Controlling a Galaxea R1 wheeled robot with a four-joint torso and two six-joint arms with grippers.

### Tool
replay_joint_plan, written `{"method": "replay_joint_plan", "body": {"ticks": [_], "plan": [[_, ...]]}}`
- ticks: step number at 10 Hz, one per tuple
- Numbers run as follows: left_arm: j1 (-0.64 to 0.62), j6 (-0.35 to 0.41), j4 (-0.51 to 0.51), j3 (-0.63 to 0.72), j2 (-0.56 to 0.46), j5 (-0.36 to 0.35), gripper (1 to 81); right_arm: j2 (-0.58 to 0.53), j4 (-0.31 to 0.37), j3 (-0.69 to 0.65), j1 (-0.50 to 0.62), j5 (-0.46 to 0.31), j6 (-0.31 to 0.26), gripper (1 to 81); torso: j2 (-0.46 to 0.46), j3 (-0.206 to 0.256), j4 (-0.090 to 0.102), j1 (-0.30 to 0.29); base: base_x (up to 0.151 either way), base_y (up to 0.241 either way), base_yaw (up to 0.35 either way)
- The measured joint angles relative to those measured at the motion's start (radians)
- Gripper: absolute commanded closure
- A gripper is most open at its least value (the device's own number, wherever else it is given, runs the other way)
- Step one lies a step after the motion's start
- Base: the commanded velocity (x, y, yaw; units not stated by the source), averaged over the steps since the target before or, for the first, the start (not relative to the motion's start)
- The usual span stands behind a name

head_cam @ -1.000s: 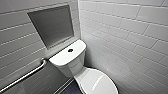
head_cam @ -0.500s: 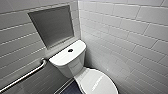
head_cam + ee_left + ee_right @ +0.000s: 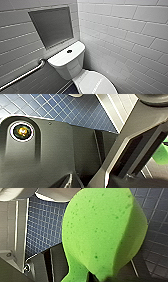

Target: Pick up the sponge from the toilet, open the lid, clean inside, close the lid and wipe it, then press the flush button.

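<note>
White wall tiles all around, dark blue floor tiles down low. Clamped tight in the right gripper: the sponge, bright green with tiny dots, squeezed thin at the held end and wide at the far end. Big and close from the right wrist, up over the blue floor. Seen again as a small green bit at the edge of the left wrist view, past the left gripper. Apart or together on that side? Apart. From the head, other things: the toilet in the corner, white and shiny, with the flush button dark and round in the middle of the tank top and the lid down over the bowl. Grey panel set in the wall above the tank. Shiny grab bar on the wall just beside the tank
</note>
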Motion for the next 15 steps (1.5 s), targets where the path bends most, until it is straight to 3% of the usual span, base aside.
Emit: {"method": "replay_joint_plan", "body": {"ticks": [2,4,5,11,15], "plan": [[-0.020,-0.031,-0.001,0.013,-0.011,0.010,1.0,0.000,-0.008,0.013,-0.003,0.001,0.000,81.1,-0.020,0.000,-0.049,0.011,0.000,0.000,0.000],[-0.044,-0.047,-0.004,0.014,-0.018,0.009,1.0,0.000,-0.009,0.014,-0.011,0.002,0.000,81.1,-0.025,0.000,-0.109,0.014,0.000,0.000,0.000],[-0.057,-0.047,-0.014,0.014,-0.018,0.009,1.0,-0.001,-0.013,0.014,-0.018,0.000,0.000,81.1,-0.025,0.000,-0.125,0.014,0.000,0.000,0.000],[-0.241,-0.047,-0.165,0.021,-0.015,0.066,1.0,-0.002,-0.030,0.015,-0.077,0.002,-0.001,81.1,-0.026,0.000,-0.127,0.015,0.000,0.000,0.000],[-0.344,-0.047,-0.276,-0.021,0.069,0.118,1.0,0.040,-0.037,-0.008,-0.113,0.010,-0.003,81.1,-0.026,0.000,-0.127,0.015,0.000,0.000,0.000]]}}
